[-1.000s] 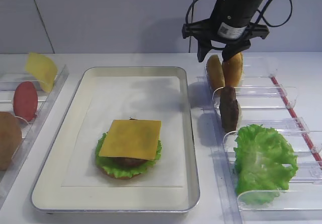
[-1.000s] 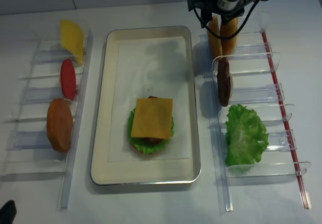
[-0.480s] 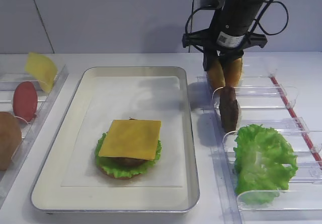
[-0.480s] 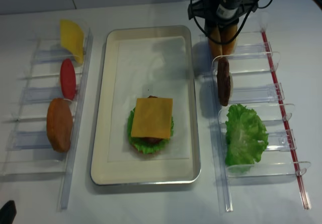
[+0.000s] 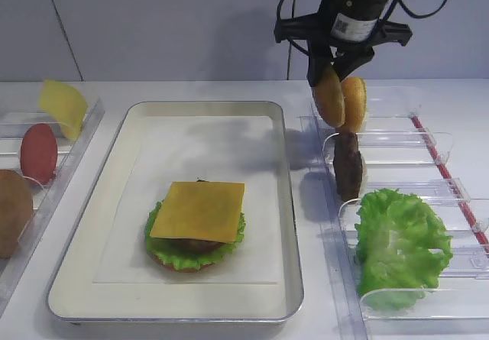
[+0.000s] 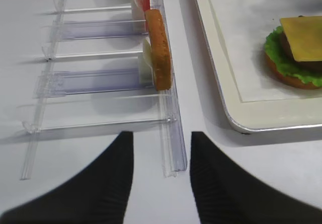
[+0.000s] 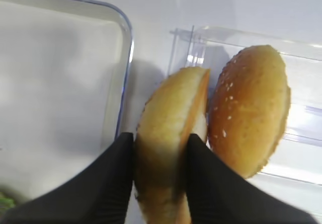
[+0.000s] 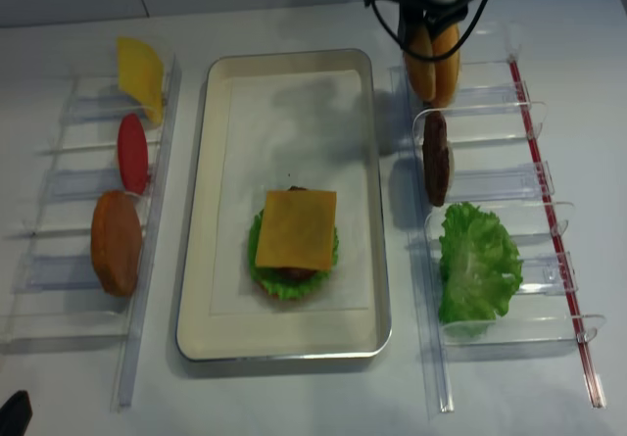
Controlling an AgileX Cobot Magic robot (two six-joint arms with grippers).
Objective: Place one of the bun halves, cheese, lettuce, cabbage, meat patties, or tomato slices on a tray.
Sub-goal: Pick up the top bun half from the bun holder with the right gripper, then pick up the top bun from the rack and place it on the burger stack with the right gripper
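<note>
The white worktop [image 5: 229, 92] carries everything. At its middle lies the cream tray [image 5: 284, 202] with its paper liner, and on it sits a stack: a bun base, green lettuce [image 5: 164, 252], a dark patty just showing, and a square cheese slice [image 5: 199, 210] on top. Clear slotted racks [image 5: 428, 195] flank the tray. The right rack holds a big loose lettuce leaf [image 5: 399, 241] and, behind it, a meat patty [image 5: 348, 164] standing on edge. The left rack holds a large brown bun [image 5: 14, 212], a red tomato slice [image 5: 38, 153] and another cheese slice [image 5: 63, 107].

My right fingers [image 7: 161, 181] are clamped on 1 bun half [image 7: 171, 133], pinching it on edge above the rack's far end, right of the tray. A sesame-specked bun top [image 7: 250, 108] stands in the rack just beside it; I cannot tell whether they touch.

My left fingers [image 6: 158, 178] stand apart, empty, low over the worktop near the left rack's end.
</note>
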